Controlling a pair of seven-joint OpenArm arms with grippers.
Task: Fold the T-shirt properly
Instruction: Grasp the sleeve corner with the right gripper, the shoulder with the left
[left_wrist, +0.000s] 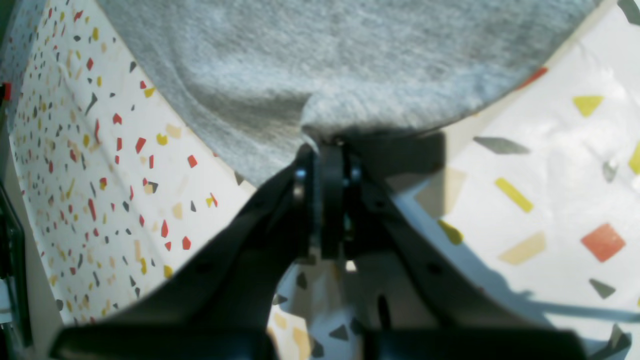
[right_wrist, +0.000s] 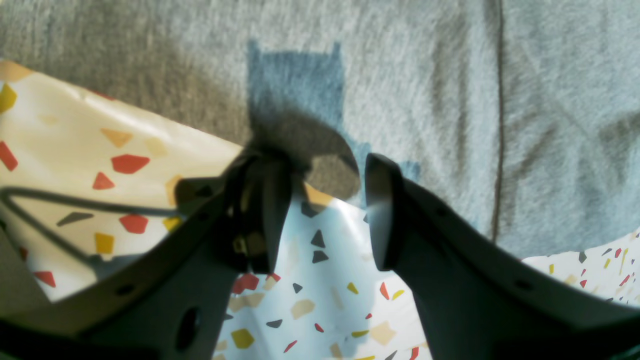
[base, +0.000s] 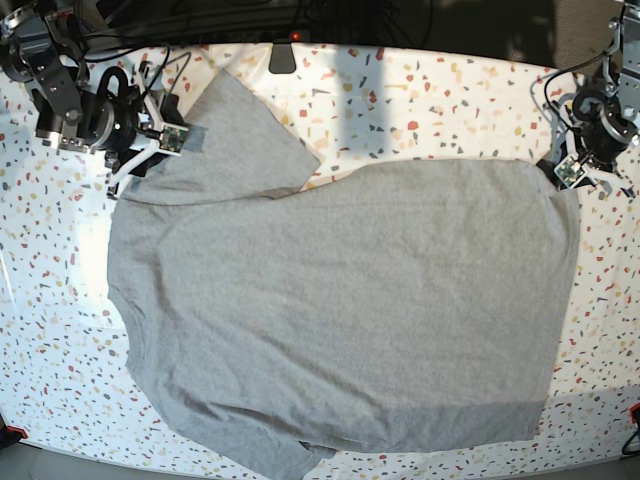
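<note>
lying plain side up, the t-shirt (base: 340, 310) was spread across the speckled table (base: 420, 100). at the view's left, the right gripper (right_wrist: 325, 210) was held with jaws apart at a sleeve edge; at the right, the left gripper (left_wrist: 327, 165) was clamped on the hem.

White terrazzo-patterned table (base: 430, 110) with red, yellow and grey flecks

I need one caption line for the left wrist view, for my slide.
Left tool shut on the edge of the grey T-shirt, above the speckled table.
</note>
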